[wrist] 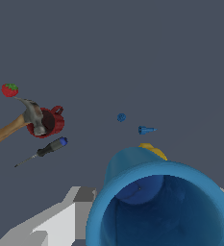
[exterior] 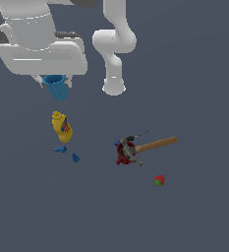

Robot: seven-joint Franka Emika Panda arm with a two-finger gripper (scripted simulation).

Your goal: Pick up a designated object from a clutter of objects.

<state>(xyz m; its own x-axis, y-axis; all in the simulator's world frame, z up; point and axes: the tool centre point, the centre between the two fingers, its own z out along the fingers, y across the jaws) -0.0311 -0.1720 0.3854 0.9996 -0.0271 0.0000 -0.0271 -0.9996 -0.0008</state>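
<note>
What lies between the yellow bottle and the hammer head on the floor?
Nothing: in the exterior view, the stretch between the yellow bottle and the hammer is bare floor; the small blue bits lie just below it.

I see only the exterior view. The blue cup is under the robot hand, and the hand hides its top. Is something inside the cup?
Observer: No. The wrist view looks straight into the blue cup, and it is empty.
Operator: Where are the fingers?
Observer: One grey finger lies against the cup's outer wall. A sliver of the other shows on the opposite side, so the gripper seems closed around the cup.
Operator: What is the red thing under the hammer?
Observer: It is a red mug with a handle. The head of the hammer rests over its opening.
</note>
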